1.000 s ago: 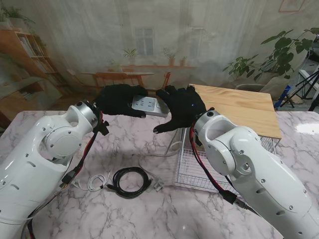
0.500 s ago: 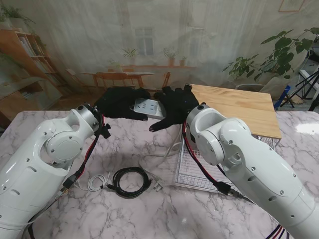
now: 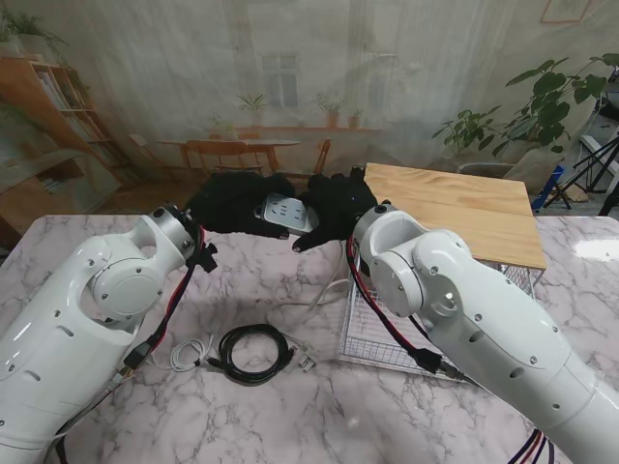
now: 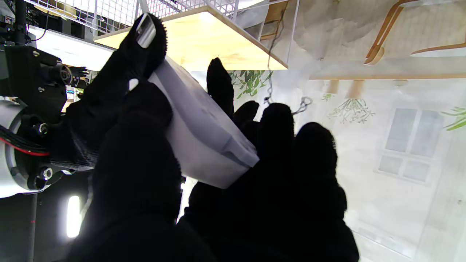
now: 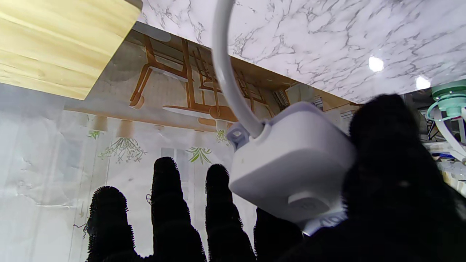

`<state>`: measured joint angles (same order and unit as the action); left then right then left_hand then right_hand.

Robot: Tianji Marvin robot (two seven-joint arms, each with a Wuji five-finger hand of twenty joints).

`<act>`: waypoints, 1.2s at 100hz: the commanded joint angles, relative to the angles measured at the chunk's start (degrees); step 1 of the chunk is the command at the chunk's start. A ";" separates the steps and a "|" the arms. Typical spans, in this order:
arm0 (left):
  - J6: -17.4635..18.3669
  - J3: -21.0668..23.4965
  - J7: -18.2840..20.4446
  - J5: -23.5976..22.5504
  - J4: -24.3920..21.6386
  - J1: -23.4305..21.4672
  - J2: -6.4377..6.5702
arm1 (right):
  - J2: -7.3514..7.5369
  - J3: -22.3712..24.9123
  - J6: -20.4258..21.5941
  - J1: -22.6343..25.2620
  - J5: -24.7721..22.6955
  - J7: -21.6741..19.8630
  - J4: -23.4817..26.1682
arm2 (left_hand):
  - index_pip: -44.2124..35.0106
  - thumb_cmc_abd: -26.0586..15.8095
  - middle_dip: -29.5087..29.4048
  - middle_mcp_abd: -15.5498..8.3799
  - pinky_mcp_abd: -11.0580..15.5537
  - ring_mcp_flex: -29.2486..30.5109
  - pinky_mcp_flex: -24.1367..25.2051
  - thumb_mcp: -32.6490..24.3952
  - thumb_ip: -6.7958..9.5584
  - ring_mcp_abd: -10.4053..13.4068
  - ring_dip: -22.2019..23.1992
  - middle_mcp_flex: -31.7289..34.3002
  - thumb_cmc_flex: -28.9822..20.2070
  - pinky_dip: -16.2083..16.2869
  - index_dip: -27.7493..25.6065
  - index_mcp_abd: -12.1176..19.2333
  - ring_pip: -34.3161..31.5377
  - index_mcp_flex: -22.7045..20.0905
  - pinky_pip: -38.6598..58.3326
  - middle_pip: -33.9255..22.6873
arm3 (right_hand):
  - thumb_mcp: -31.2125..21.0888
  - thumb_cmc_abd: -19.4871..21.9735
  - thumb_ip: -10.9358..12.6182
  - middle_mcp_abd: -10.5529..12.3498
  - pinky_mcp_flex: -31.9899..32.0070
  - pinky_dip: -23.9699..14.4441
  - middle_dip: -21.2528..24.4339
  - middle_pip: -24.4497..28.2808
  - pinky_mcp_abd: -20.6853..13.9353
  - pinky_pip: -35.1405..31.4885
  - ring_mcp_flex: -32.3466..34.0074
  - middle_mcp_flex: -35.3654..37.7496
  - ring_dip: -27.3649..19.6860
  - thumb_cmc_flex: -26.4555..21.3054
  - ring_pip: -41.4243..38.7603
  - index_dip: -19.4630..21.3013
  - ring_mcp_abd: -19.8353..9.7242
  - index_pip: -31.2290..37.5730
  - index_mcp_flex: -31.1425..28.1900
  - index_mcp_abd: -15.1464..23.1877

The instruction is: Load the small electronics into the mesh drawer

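A white power strip (image 3: 281, 210) is held in the air at the far middle of the table, tilted, sockets facing me. My left hand (image 3: 230, 200) is shut on its left end, thumb along its near side and fingers behind its far side. My right hand (image 3: 334, 205) is closing around the right end, where the cord leaves; the thumb presses on the casing (image 5: 291, 174) while the fingers reach out straight beneath. The white cord (image 3: 319, 295) hangs down to the table. The mesh drawer (image 3: 387, 333) sits pulled out under the wooden top (image 3: 464, 208), nearer to me and to the right of the hands.
On the marble nearer to me lie a coiled black cable (image 3: 253, 353), a white cable (image 3: 184, 353) to its left and a small plug (image 3: 306, 362) to its right. My right forearm crosses over the drawer.
My right hand has moved left and is closing onto the power strip's right end, its arm swinging inward. The strip has tilted a little. The left hand has stayed put.
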<state>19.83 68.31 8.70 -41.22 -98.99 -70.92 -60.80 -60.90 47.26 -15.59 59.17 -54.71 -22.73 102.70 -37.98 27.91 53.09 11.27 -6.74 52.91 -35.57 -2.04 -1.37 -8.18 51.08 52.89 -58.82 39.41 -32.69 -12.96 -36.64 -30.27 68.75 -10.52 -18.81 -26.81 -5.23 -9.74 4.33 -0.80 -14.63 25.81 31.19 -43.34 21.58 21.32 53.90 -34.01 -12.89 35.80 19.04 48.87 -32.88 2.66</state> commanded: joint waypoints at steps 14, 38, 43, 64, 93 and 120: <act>-0.46 0.11 0.26 -0.23 -0.59 -0.56 -0.39 | -0.24 1.30 1.00 1.30 -0.27 0.69 0.51 | -13.20 -8.41 0.46 -5.01 3.41 0.25 -0.34 -10.57 6.43 -0.69 0.58 4.65 -11.76 1.56 -3.13 12.23 -1.35 -4.76 1.81 -3.33 | -26.07 5.00 -5.05 3.83 -0.20 0.91 -1.31 2.77 0.64 -0.38 5.06 11.75 4.03 -5.75 0.42 2.25 -3.06 11.04 -8.76 11.70; -0.50 0.34 -0.65 -0.95 0.38 -1.42 -0.43 | 0.37 4.20 4.82 3.31 -1.28 -1.28 2.42 | -13.02 -8.63 0.44 -4.92 3.37 0.25 -0.23 -10.27 6.13 -0.69 0.58 4.54 -11.90 1.66 -3.05 12.08 -1.19 -4.66 1.56 -3.26 | -25.44 8.06 -6.73 1.25 -3.88 0.89 -1.70 4.38 -1.55 0.52 17.74 37.07 3.14 -8.50 -1.28 5.22 -4.31 14.27 -6.65 7.31; -0.57 0.28 -0.97 -1.04 0.67 -1.52 -0.47 | 0.43 4.51 5.48 3.63 -1.28 -1.31 2.57 | -12.99 -8.67 0.44 -4.88 3.37 0.23 -0.23 -10.21 6.09 -0.62 0.58 4.53 -11.88 1.68 -3.05 12.05 -1.17 -4.66 1.54 -3.25 | -24.71 8.63 -6.95 2.78 -5.42 0.56 -3.54 7.83 -2.37 0.09 20.60 39.09 2.65 -9.10 -2.59 5.06 -5.01 14.99 -6.01 7.02; -0.13 0.01 -2.90 -1.18 1.81 -2.00 -0.74 | 0.14 4.28 7.80 3.88 -0.94 1.85 1.19 | -12.78 -8.91 0.41 -4.83 3.43 -0.02 -0.05 -10.02 6.00 -0.57 0.61 4.30 -11.97 1.75 -3.07 11.95 -1.05 -4.49 1.38 -3.14 | -23.93 8.92 -7.51 4.44 -13.21 -5.91 -15.40 23.98 -8.28 -5.55 28.68 40.89 18.05 -9.61 -9.07 4.01 -7.94 16.92 -5.17 6.77; 0.00 1.02 -6.57 0.20 4.20 -3.22 -1.43 | -0.53 2.08 9.31 2.07 -0.54 6.16 -1.86 | -9.53 -9.91 -0.44 -3.37 3.36 -0.29 0.26 -8.37 5.49 -0.56 0.57 3.29 -12.68 1.84 -3.03 10.60 -0.53 -4.75 0.91 -3.75 | -26.00 7.65 -7.80 1.62 -25.08 -15.78 -25.99 37.72 -13.01 -19.06 36.20 45.20 28.06 -9.21 -26.12 3.48 -12.79 17.18 -6.86 3.70; 0.89 3.56 -6.34 0.25 3.90 -4.35 -1.26 | -0.78 1.69 9.31 1.51 0.41 7.40 -2.94 | 4.18 -10.21 -14.09 -2.01 2.45 -3.14 2.92 -2.39 4.76 -2.12 -1.45 -4.80 -8.53 0.97 -0.30 7.45 3.85 -5.07 -2.75 -9.94 | -28.38 5.54 -7.97 3.37 -29.23 -17.92 -30.06 42.41 -11.57 -22.65 39.00 49.38 31.95 -9.31 -35.71 3.38 -15.78 16.37 -9.33 1.90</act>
<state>21.02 71.22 1.78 -41.06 -95.28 -75.10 -62.39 -61.66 48.81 -6.47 60.71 -54.17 -15.36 99.84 -33.24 26.72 43.19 7.97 -6.74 51.43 -34.10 1.56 -1.38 -8.28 50.51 49.31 -58.80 39.78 -32.79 -7.53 -34.93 -30.34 67.72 -13.84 -30.39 -29.03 -12.02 -9.22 -24.06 -17.92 -43.75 61.24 18.48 -64.64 58.65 63.26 83.77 -31.96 -43.97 39.89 8.78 57.55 -34.35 -8.27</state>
